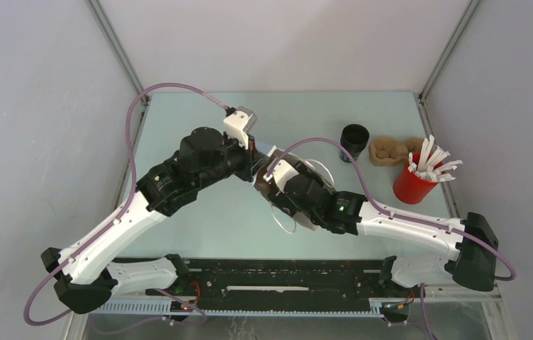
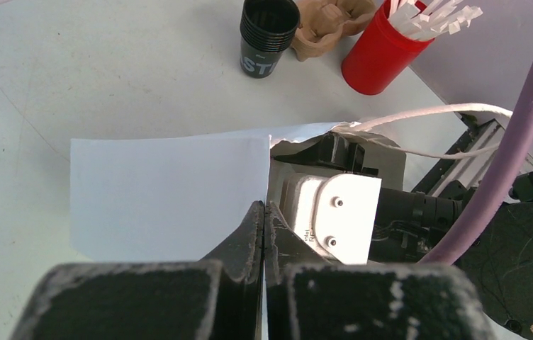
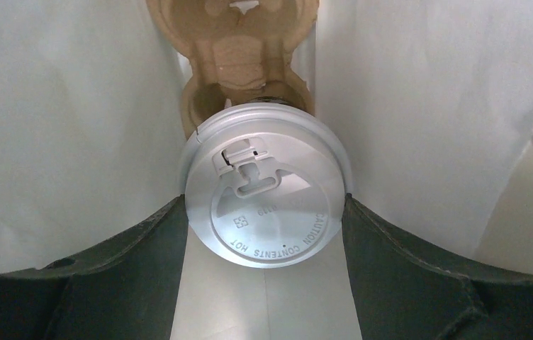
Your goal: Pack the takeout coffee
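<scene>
My right tool (image 3: pixel 264 210) grips the cup lid (image 3: pixel 267 170), embossed "CAUTION CONTENTS HOT"; my left tool (image 2: pixel 264 212) pinches the white bag (image 2: pixel 164 191).

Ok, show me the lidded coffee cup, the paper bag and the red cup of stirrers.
lidded coffee cup (image 3: pixel 267 188), right wrist view, centre of its white lid.
paper bag (image 2: pixel 164 188), left wrist view, middle of its flat white panel.
red cup (image 2: pixel 376 58), left wrist view, its red side wall.

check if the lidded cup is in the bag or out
In. The right wrist view shows the lidded cup between the right gripper fingers, white bag walls on both sides, cardboard carrier beyond.
</scene>
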Action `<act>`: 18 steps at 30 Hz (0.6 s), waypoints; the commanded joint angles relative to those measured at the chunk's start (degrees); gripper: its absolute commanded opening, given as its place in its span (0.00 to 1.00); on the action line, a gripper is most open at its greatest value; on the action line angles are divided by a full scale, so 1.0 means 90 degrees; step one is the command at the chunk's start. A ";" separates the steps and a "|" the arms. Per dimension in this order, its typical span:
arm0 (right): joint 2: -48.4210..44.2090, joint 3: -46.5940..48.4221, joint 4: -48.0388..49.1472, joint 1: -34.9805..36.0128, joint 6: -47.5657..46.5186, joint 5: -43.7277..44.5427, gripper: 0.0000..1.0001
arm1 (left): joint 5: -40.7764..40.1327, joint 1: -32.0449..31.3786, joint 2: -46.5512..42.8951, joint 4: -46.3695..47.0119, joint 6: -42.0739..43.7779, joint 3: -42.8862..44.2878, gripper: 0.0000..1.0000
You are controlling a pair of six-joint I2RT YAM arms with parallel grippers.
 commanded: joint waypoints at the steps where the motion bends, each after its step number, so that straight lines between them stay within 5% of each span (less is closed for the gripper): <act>1: 0.0013 0.0116 -0.0045 0.0005 0.0023 0.0453 0.22 | -0.0086 -0.0056 -0.0015 0.0111 -0.0071 0.0114 0.00; 18: 0.0491 -0.0047 0.1005 -0.0117 -0.0468 0.0045 0.22 | -0.0369 -0.0065 -0.0093 -0.0219 -0.0179 0.0023 0.00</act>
